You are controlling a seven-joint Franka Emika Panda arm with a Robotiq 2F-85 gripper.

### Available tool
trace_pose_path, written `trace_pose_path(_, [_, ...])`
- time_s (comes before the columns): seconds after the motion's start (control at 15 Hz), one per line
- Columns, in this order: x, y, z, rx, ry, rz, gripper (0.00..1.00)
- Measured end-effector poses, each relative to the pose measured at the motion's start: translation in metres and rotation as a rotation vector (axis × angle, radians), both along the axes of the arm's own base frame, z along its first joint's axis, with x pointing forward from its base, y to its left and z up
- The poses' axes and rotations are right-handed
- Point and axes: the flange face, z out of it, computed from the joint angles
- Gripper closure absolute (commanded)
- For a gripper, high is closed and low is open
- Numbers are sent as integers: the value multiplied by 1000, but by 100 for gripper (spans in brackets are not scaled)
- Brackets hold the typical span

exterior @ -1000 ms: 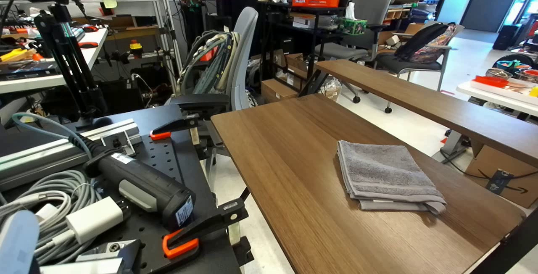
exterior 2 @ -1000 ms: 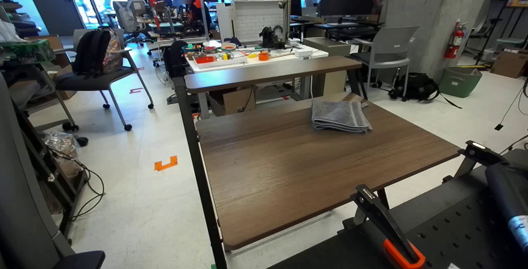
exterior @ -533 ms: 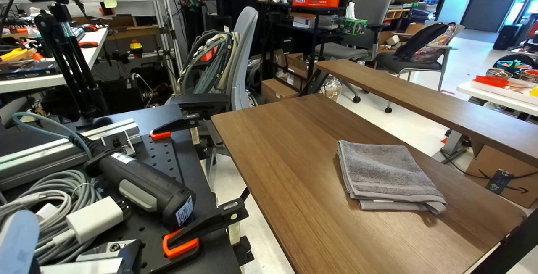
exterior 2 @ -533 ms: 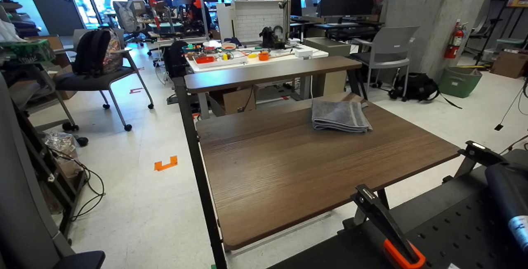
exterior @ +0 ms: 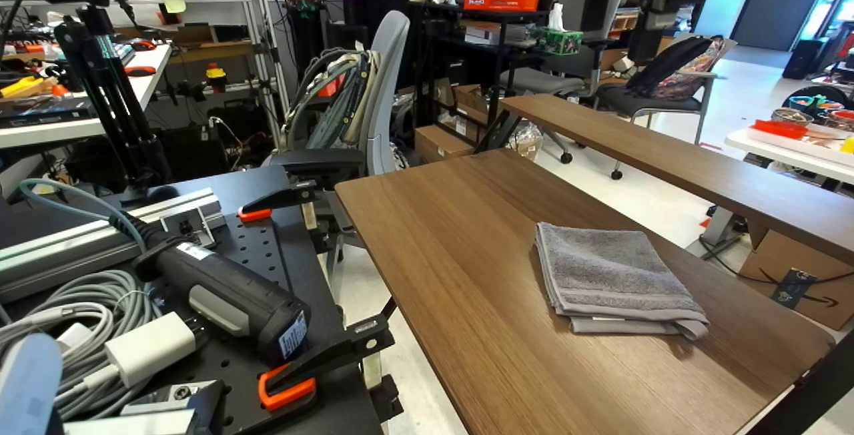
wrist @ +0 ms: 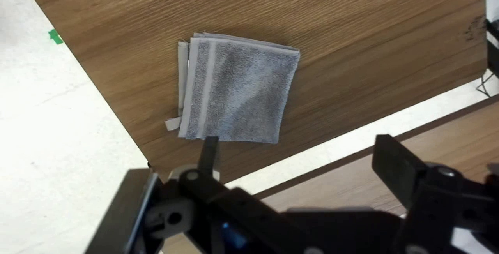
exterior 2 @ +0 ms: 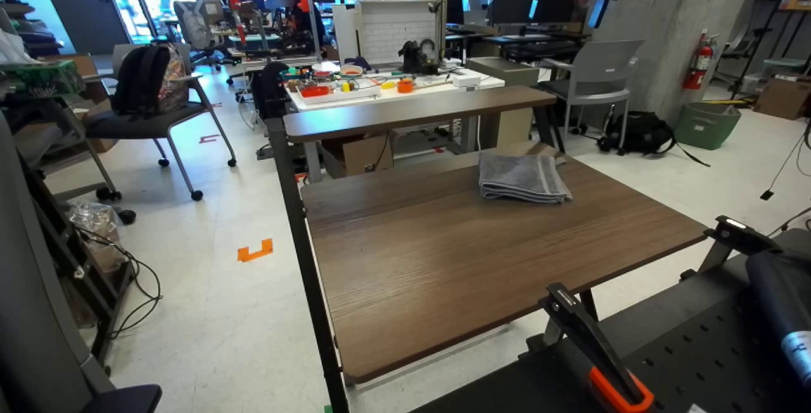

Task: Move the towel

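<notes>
The towel is a grey folded cloth [exterior: 617,275] lying flat on the brown wooden table, with layered edges and a pale stripe. It also shows in an exterior view [exterior 2: 523,177] and in the wrist view [wrist: 241,90]. My gripper [wrist: 298,138] is open, with its two dark fingers wide apart and nothing between them. In the wrist view the left fingertip overlaps the towel's lower edge, but the gripper is high above it. The gripper hangs at the top of both exterior views [exterior 2: 564,11] [exterior: 618,45], well above the table and apart from the towel.
The wooden table [exterior 2: 412,273] has a raised narrow shelf [exterior 2: 418,112] along its far side. A black bench [exterior: 267,248] with clamps [exterior: 287,388], cables and a black handheld tool [exterior: 227,295] stands beside it. A dark post [exterior 2: 304,261] rises at a table end.
The gripper has come into view at the top of both exterior views, where it was absent half a second ago. The towel has not moved.
</notes>
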Motion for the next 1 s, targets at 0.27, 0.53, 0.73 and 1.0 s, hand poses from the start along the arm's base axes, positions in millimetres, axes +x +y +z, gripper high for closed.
trace_pose_path(0.27, [11,-3,-7,-5,2,-7,0])
trace_pose_path(0.53, [10,-2,-10,-3,6,-9,0])
trace_pose_path(0.73, [15,6,-31,-4,27,-29,0])
trace_pose_path(1.0, [34,24,-83,-50,91,-41,0])
